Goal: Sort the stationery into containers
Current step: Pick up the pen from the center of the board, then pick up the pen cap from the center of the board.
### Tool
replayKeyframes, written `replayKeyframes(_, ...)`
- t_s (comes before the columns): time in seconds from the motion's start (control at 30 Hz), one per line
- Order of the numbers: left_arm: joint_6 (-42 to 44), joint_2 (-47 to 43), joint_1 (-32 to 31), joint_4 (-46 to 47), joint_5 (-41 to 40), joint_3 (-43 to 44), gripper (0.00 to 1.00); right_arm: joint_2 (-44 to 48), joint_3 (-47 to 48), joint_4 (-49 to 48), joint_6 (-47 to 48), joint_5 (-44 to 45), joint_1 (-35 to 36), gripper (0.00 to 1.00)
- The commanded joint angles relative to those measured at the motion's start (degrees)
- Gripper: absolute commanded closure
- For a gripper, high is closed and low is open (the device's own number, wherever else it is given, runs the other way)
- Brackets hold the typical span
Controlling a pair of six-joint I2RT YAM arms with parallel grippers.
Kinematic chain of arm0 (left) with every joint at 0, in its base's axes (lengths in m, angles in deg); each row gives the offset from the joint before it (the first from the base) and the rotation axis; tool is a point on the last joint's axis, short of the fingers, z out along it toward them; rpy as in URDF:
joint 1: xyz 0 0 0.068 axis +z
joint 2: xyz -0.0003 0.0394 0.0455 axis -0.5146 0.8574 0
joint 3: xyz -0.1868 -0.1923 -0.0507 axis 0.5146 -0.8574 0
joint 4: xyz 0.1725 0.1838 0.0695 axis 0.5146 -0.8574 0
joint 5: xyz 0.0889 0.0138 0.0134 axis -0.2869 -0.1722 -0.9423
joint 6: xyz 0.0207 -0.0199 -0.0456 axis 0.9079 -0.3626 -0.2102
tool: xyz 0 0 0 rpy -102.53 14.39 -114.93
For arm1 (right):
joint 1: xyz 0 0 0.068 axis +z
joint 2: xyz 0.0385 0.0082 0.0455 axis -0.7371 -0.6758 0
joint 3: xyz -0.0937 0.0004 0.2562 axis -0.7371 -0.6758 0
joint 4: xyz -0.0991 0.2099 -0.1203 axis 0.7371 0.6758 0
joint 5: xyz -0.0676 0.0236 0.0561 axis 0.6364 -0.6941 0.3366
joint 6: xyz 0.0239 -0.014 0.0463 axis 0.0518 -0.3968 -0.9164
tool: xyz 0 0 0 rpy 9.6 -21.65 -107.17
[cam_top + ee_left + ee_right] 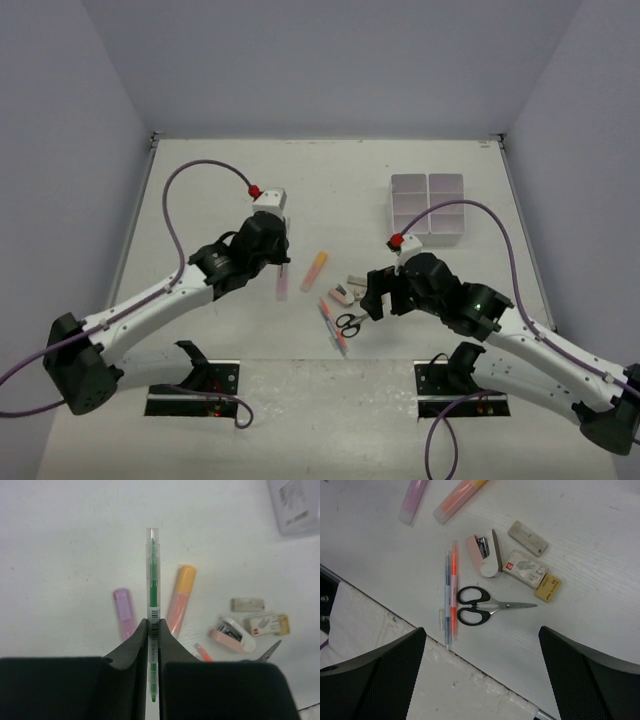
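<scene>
The green pen (153, 575) shows a green core in a clear barrel, with a black-and-white barcode. Beside it are a lilac highlighter (124, 611) and an orange-peach highlighter (180, 600). The scissors (485, 605) have black handles and silver blades. The stapler (484, 556) is pink and white, the eraser (527, 538) grey, the small box (532, 575) white with a tan end. An orange-red pen (454, 575) and a blue pen (446, 605) lie on the white table (220, 190). The organiser (428, 232) is white.

Top camera: high, rear, whole bench (220, 190). Wrist cameras: close, angled down past own jaws; beyond the jaws both share scissors (485, 606) and orange highlighter (181, 600).

Three pens (153, 580), two highlighters (180, 600), two erasers (527, 538), one scissors (475, 605), one stapler (482, 555), one organiser box (428, 190).
</scene>
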Motion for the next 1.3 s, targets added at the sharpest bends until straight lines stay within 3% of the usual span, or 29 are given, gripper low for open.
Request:
replayKeyframes(0.0, -2.92, -11.97, 0.36, 0.33, -7.53, -0.04, 1.00, -4.36, 0.53, -3.05, -1.12, -4.92, 0.69, 0.12)
replayKeyframes(0.07, -3.23, -19.43, 0.36, 2.15, -7.57, -1.60, 1.00, -5.36, 0.49, -4.38, -2.81, -6.56, 1.17, 0.23)
replayKeyframes(0.13, -2.89, -24.48, 0.36, 3.71, -6.39, -2.51, 1.00, -6.87, 0.62, -5.56, -4.98, -7.76, 2.28, 0.47)
replayKeyframes(0.2, -2.13, -29.34, 0.45, 5.62, -4.73, -3.22, 1.00, -8.96, 1.18, -6.55, -7.02, -7.56, 6.42, 0.60)
replayKeyframes(0.37, 0.34, -39.45, 0.45, 8.55, -0.21, -4.77, 1.00, -18.12, 4.32, -8.15, -10.17, -4.67, 13.86, 0.61)
replayKeyframes(0.63, 4.46, -52.22, 0.36, 12.85, 2.69, -10.95, 1.00, -28.10, 8.36, -7.47, -11.94, -1.88, 17.62, 0.59)
replayKeyframes(0.8, 6.70, -55.65, 0.36, 6.08, -4.00, -9.60, 1.00, -33.57, 10.49, -6.82, -11.54, -0.54, 18.11, 0.60)
replayKeyframes(1.0, 7.36, -58.72, 0.36, 5.78, -4.14, -11.82, 1.00, -41.22, 13.35, -5.35, -10.52, 0.27, 18.02, 0.66)
replayKeyframes(1.27, 8.12, -56.18, 0.36, 3.94, -5.13, -12.01, 1.00, -43.00, 12.42, -6.50, -10.83, -1.81, 18.25, 0.69)
